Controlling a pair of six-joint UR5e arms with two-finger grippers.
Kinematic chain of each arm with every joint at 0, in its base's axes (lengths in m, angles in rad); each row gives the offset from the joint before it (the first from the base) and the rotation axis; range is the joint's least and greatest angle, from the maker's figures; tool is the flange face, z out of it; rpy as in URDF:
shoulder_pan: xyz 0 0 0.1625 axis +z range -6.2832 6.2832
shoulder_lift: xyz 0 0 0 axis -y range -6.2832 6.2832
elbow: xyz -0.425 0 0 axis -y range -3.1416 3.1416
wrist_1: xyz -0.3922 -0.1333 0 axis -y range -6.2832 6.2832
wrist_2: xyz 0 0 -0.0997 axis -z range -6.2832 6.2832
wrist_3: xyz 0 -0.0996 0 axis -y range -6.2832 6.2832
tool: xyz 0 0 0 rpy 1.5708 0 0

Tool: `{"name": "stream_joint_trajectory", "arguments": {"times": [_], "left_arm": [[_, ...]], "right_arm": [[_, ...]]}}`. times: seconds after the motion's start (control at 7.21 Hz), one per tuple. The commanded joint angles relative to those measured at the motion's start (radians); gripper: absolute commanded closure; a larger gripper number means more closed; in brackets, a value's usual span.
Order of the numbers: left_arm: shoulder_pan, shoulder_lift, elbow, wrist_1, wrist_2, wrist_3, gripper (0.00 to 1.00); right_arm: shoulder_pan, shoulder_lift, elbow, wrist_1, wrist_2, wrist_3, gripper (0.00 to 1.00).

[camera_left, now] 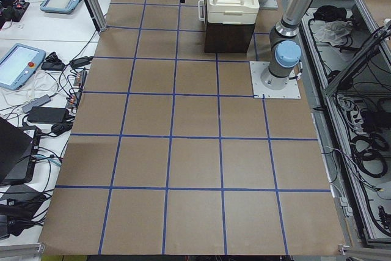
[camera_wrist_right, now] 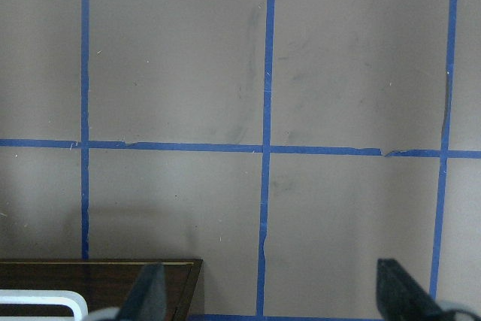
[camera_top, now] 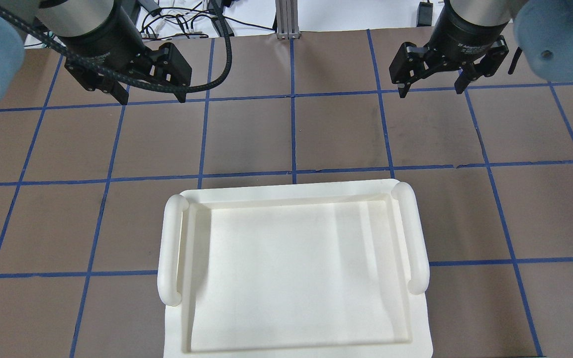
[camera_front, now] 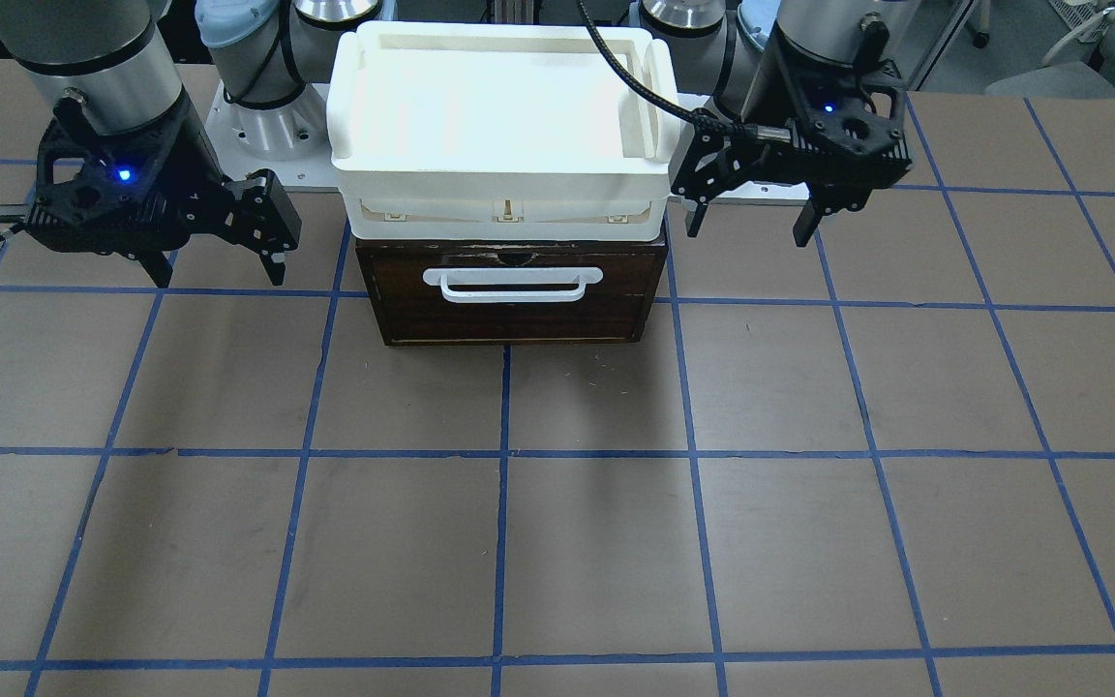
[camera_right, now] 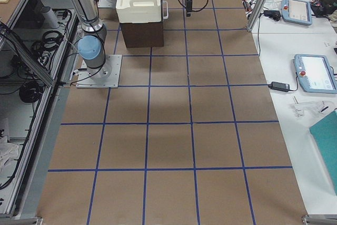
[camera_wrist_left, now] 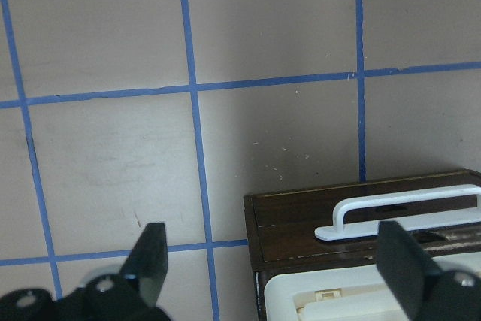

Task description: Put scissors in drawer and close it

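Left gripper moving, right one parked, either side of a shut drawer, scissors out of sight.
Scissors show in no view, so they may lie inside the drawer [camera_front: 514,310] or off camera; I cannot tell which. Drawer front sits flush with its dark box under the white bin [camera_front: 499,189], which suggests the task is done or nearly so. If the scissors need handling, judge them light, stiff and thin, best pinched across the loops or at the pivot. The drawer is rigid and best taken by its white handle [camera_front: 513,283] or pushed on its front. Left gripper [camera_front: 747,230] and right gripper [camera_front: 219,276] hover above the table [camera_front: 557,542] beside the box, fingers pointing down and spread wide, holding nothing.
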Motion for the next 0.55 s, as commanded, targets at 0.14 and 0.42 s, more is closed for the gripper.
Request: {"name": "stream_joint_trajectory", "arguments": {"times": [0.14, 0.42], "left_arm": [[0.014, -0.013, 0.017, -0.003, 0.004, 0.004, 0.00], [0.014, -0.008, 0.011, -0.004, 0.005, 0.004, 0.00]], "right_arm": [[-0.001, 0.000, 0.000, -0.002, 0.000, -0.001, 0.00], [-0.001, 0.000, 0.000, -0.002, 0.000, -0.001, 0.00]]}}
